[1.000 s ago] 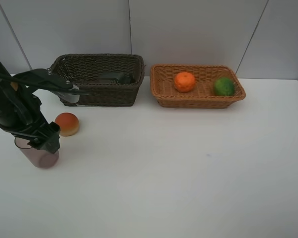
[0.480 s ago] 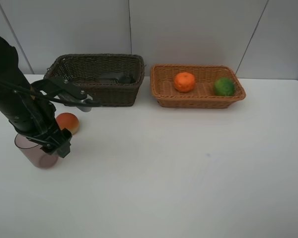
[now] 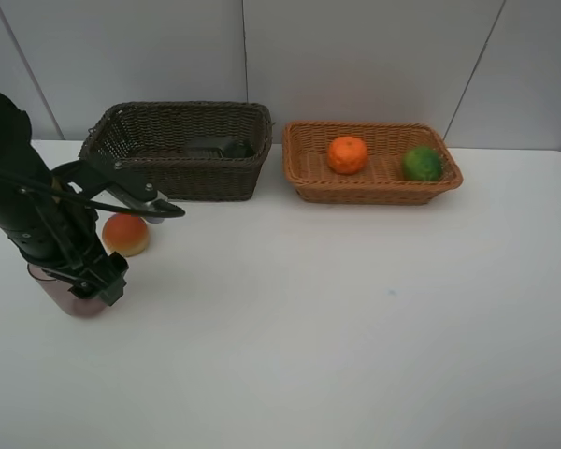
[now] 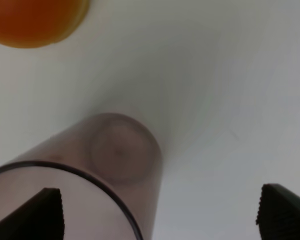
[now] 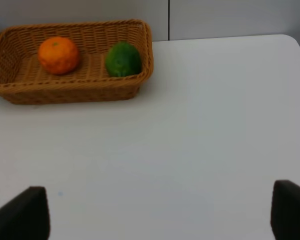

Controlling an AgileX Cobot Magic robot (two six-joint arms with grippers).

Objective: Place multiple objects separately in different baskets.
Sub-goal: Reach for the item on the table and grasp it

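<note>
Left gripper [image 4: 162,215], jaws wide apart, hangs at the purplish cup [image 4: 115,150] (one fingertip [image 4: 45,212] over its mouth); red-orange fruit [image 4: 35,20] just beyond.

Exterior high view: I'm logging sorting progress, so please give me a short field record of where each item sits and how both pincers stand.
light basket: orange and lime inside, apart
dark basket: one dark item inside, kind unclear
table: red-orange fruit and purplish cup, upright, beside each other
left pincer: open, over the cup's rim, not gripping
right pincer: open, holding nothing, over bare table
</note>
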